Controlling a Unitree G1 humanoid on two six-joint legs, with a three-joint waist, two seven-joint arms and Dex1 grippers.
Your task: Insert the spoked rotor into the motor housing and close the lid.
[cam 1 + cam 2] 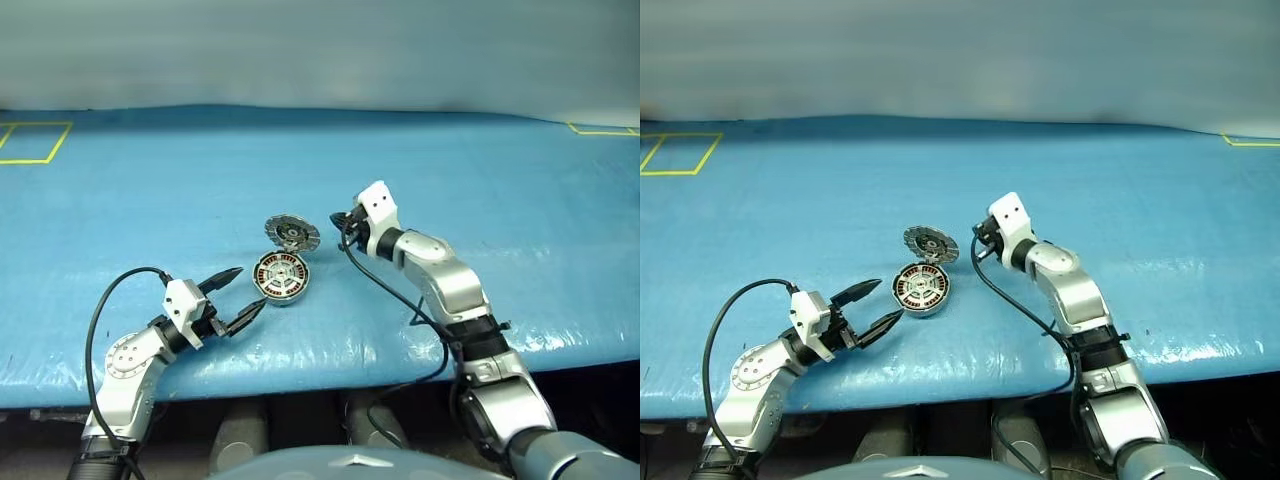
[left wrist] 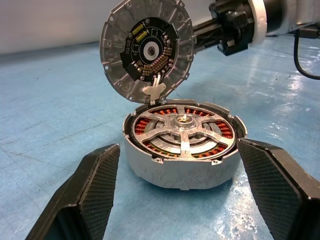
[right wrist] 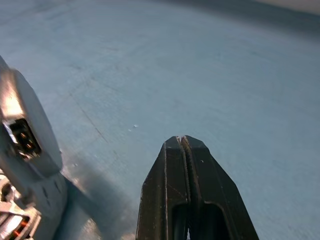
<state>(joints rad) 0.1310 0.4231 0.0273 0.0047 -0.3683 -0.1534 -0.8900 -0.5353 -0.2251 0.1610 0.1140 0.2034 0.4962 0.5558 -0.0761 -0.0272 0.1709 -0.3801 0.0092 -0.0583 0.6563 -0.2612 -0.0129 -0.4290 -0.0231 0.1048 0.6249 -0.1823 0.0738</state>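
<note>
On the blue-covered table, near its front edge, the round copper-wound motor housing with its silver spoked rotor seated is flanked by the wide-open left gripper, while the ribbed lid, upright behind it, could be knocked askew by the closed right gripper.

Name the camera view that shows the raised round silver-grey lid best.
The left wrist view: the round silver-grey lid stands open above the motor housing, its circuit-board face showing. Both eye views show it small; the right wrist view catches an edge.
</note>
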